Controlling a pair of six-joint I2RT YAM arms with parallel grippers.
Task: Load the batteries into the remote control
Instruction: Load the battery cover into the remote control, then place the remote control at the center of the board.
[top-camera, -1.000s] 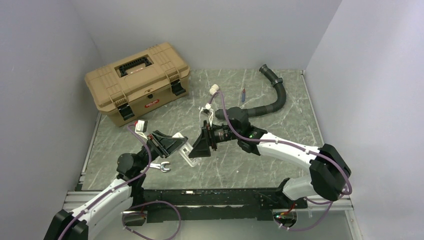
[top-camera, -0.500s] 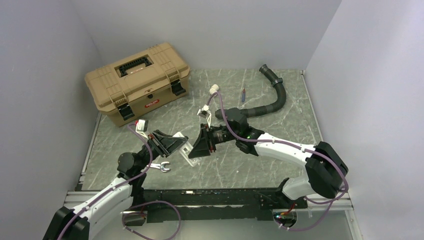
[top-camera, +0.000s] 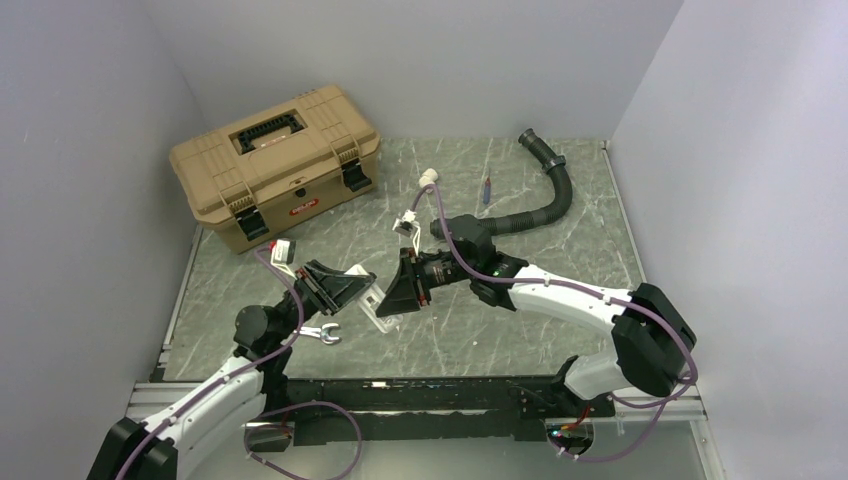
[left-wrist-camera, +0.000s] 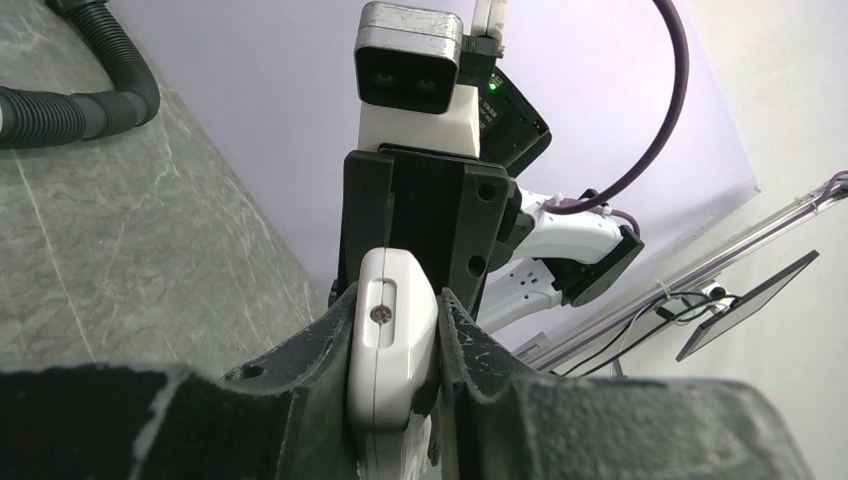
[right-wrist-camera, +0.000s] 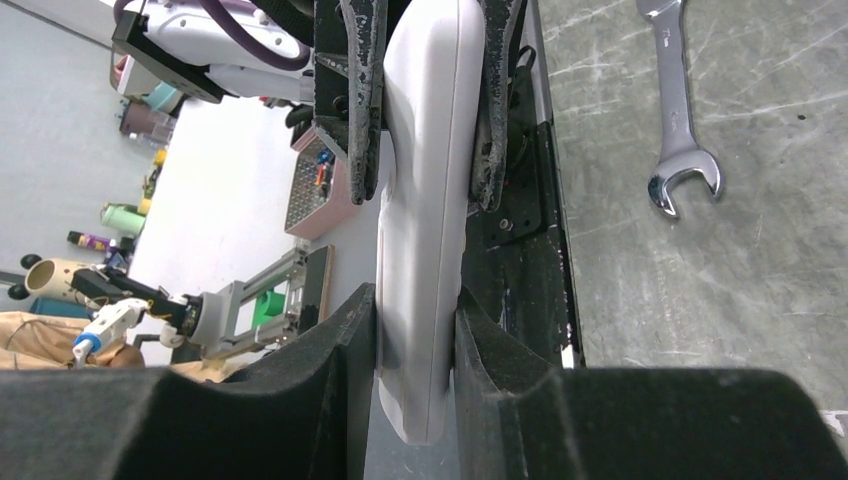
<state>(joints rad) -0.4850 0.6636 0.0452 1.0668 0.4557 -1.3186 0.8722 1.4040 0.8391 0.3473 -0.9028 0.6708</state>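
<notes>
Closed in since a second ago, my right fingers (right-wrist-camera: 330, 370) now pinch one end of the remote control (right-wrist-camera: 430, 190) while my left fingers (left-wrist-camera: 310, 360) clamp the other, bracing it above the table (top-camera: 500, 330), probably to work its back; no batteries in view.

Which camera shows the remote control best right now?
Right wrist: the remote control runs lengthwise through the frame's centre. Left wrist shows only one end, with a screw; top external shows just a small white sliver.

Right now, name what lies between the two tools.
The remote control alone: the left tool clamps one end, the right tool the other. Both wrist views show it.
</notes>
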